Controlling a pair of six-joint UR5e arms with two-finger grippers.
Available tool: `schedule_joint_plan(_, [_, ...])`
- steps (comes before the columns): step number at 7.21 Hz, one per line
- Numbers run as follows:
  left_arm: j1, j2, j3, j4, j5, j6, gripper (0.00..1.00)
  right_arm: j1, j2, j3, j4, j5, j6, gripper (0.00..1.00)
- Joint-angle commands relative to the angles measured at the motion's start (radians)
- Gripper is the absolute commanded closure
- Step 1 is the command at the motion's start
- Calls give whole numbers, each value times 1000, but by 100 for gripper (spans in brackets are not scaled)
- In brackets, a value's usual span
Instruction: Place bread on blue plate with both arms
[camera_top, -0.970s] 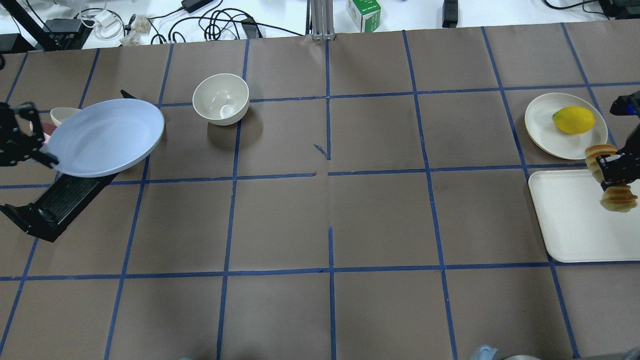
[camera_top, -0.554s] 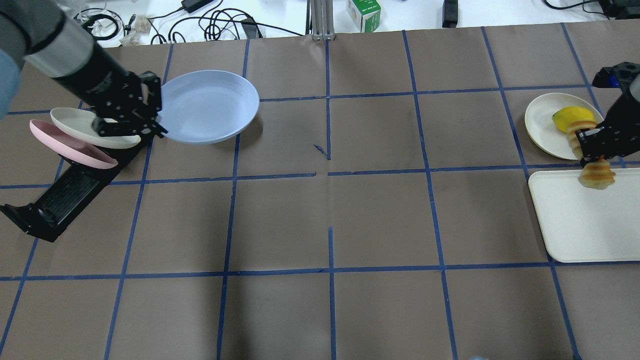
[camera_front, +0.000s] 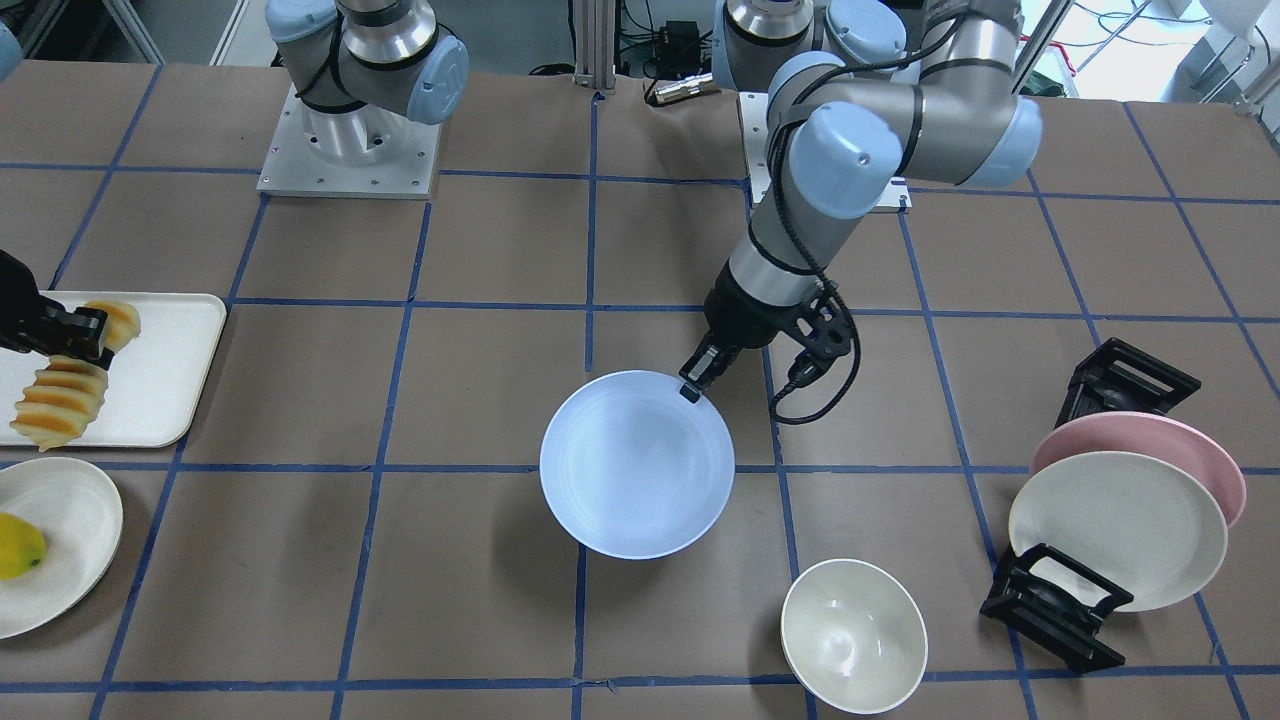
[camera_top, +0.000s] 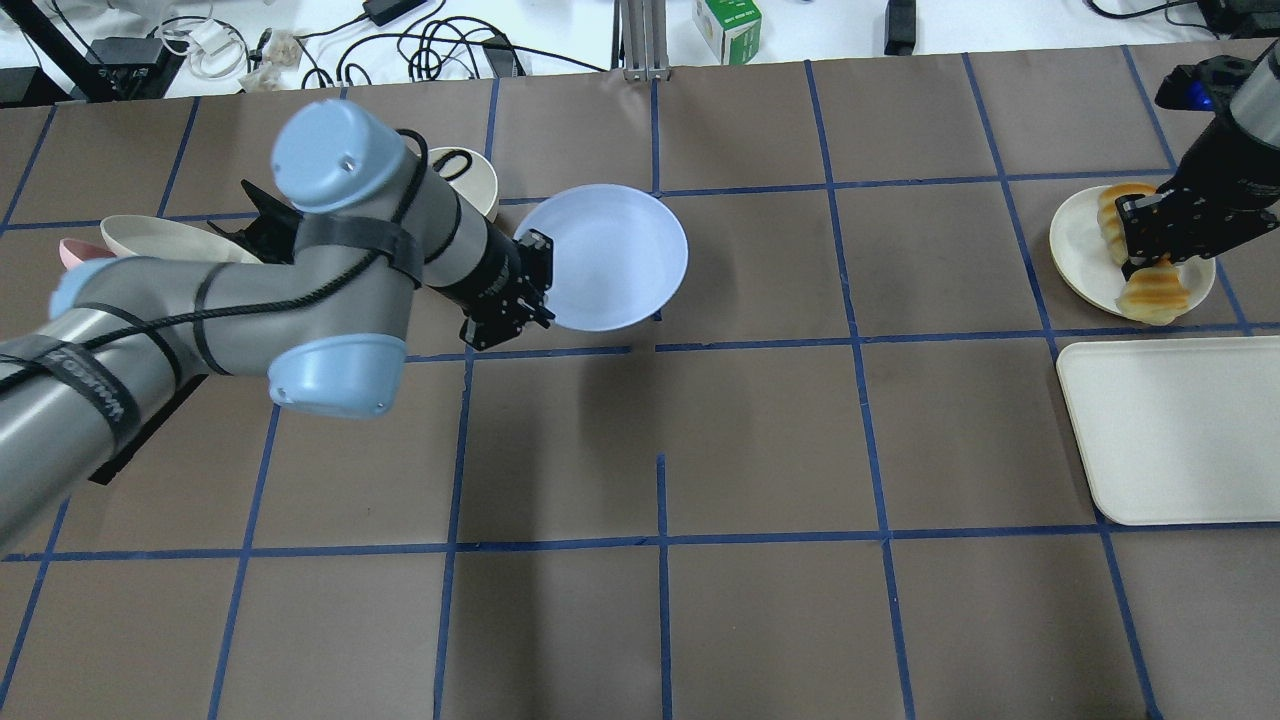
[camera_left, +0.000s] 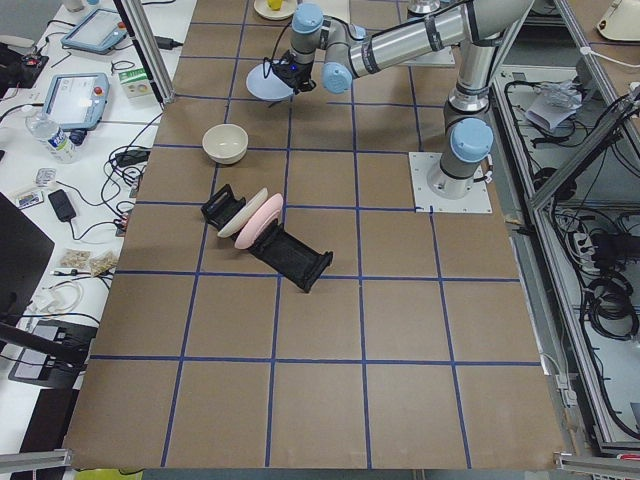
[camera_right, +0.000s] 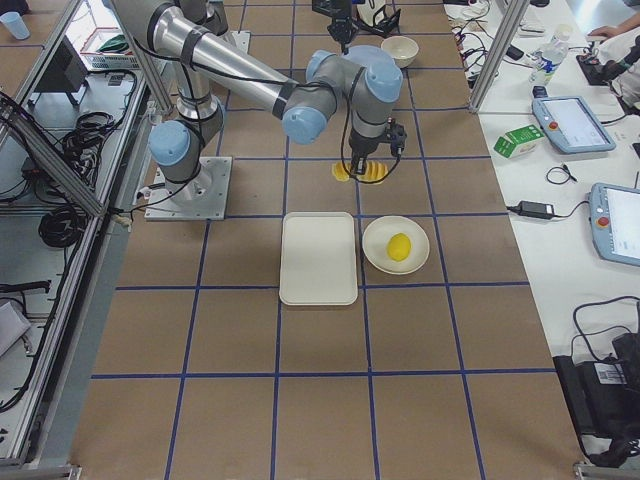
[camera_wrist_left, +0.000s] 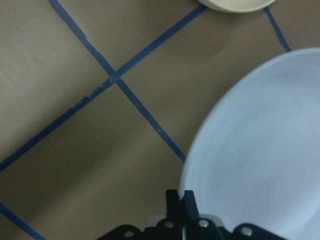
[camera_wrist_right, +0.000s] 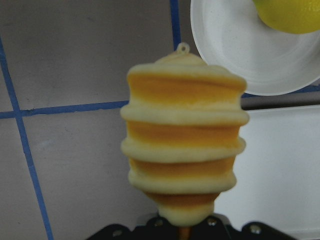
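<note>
Clamps the rim of the blue plate (camera_top: 610, 255) in the left gripper (camera_top: 540, 285), jaws drawn nearly together on the thin edge. Holds that plate roughly level and clear of the table (camera_top: 760, 440), near its middle, with a shadow on the brown paper beneath. Shows, in the left wrist view, the fingertips (camera_wrist_left: 173, 199) pinched onto the plate edge.

Grips the bread (camera_top: 1152, 290) across its middle in the right gripper (camera_top: 1150, 240), jaws closed against the loaf's sides. Holds the loaf lifted off the surface at the robot's right end of the table, near the white tray (camera_top: 1170, 430) and the cream plate (camera_front: 60, 540) bearing a yellow fruit (camera_front: 18, 545). Positions the bread well apart from the blue plate.

Shows also a cream bowl (camera_front: 853, 635) standing near the held plate on the operators' side. Shows a pink plate (camera_front: 1150, 440) and a second cream plate (camera_front: 1115, 530) leaning in a black rack (camera_front: 1060, 610) at the robot's left end.
</note>
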Motion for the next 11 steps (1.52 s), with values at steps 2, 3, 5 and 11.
schedule_joint_plan(2, [-47, -102, -26, 60, -12, -8, 100, 156, 51, -42, -10, 3, 170, 100])
schedule_joint_plan(3, [-50, -107, -26, 63, -10, 0, 100, 169, 63, -47, -9, 58, 178, 100])
schedule_joint_plan(5, [-61, -107, -27, 60, -9, 28, 0, 175, 82, -36, -3, 117, 216, 100])
schedule_joint_plan(11, [-32, 8, 363, -548, 107, 200, 0, 610, 212, -27, -244, 141, 662, 100])
